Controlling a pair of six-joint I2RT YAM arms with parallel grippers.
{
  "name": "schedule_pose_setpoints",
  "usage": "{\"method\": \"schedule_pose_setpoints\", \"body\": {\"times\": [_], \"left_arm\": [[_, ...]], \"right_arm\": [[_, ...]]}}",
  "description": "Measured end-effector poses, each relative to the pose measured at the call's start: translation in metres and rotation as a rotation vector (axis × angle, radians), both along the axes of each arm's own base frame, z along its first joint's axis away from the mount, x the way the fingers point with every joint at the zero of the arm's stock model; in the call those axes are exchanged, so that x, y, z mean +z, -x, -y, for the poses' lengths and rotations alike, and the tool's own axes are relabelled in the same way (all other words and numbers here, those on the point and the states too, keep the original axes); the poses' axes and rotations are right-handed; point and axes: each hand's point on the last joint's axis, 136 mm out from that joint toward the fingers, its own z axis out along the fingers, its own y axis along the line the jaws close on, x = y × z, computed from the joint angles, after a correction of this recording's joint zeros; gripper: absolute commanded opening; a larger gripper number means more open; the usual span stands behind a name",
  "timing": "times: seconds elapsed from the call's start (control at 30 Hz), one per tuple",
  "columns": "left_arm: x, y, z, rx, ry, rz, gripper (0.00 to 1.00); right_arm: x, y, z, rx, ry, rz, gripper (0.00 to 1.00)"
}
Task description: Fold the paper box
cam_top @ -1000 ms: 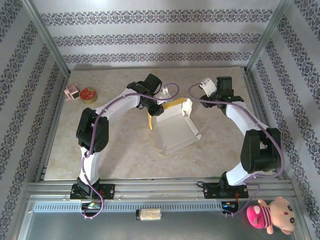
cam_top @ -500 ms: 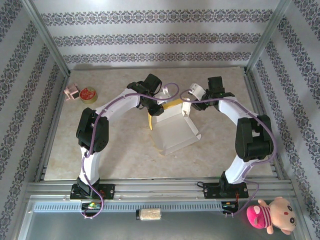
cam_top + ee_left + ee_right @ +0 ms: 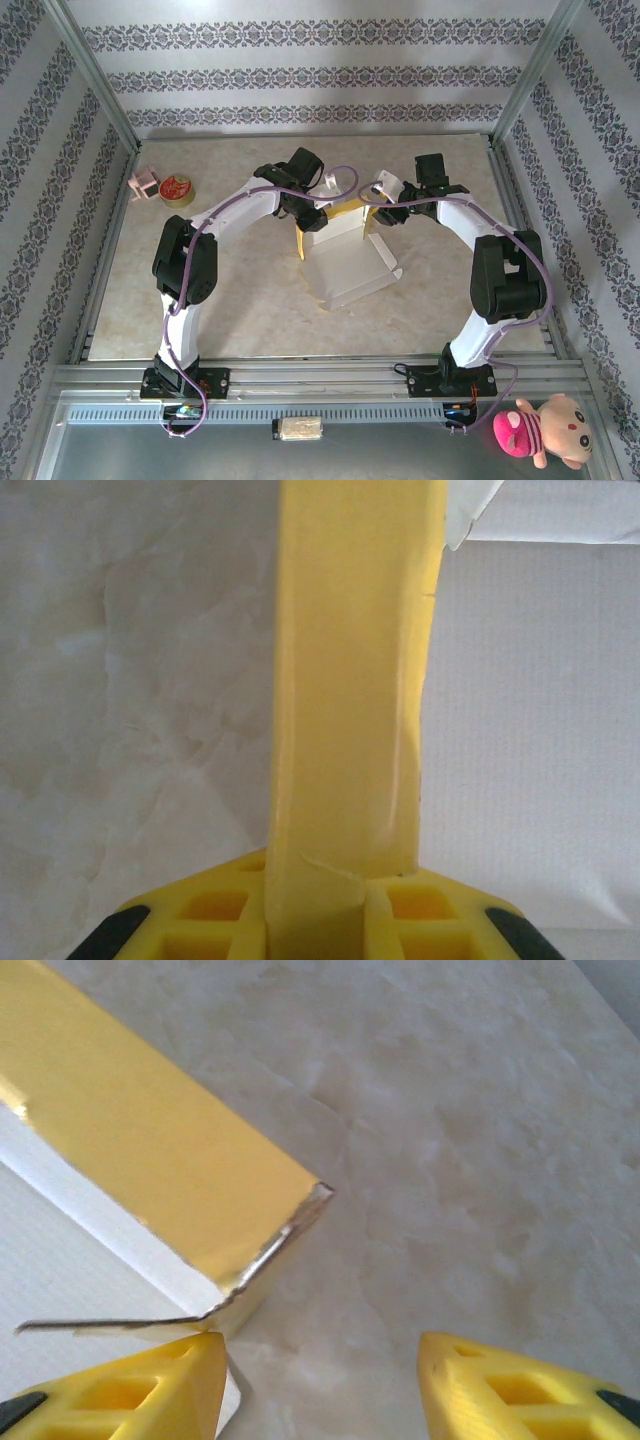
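- The marbled surface (image 3: 230,300) carries everything I am working on.
- The paper box (image 3: 345,262) lies near the middle of it, white face up. Yellow flaps are raised along its far and left edges.
- My left pincer (image 3: 312,218) is clamped on an upright yellow flap at the box's far left corner.
- My right pincer (image 3: 378,207) hangs with its fingers apart, just beside the box's far right corner.
- A small red tin (image 3: 177,188) sits well apart from the box, at the far left.
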Motion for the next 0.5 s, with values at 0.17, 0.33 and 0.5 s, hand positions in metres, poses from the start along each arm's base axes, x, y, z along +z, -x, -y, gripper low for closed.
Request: {"method": "schedule_pose_setpoints", "body": {"times": [0.17,0.33,0.5], "left_arm": [[0.0,0.0,0.0,0.0,0.0,0.0,0.19],[0.0,0.0,0.0,0.003,0.001,-0.001,0.19],[0.0,0.0,0.0,0.003,0.001,-0.002,0.19]], "right_arm": [[-0.003,0.009,-0.006,0.034,-0.024,-0.025,0.54],[-0.004,0.012,-0.015,0.058,-0.03,-0.028,0.54],[-0.009,0.012,-0.021,0.068,-0.034,-0.047,0.51]]}}
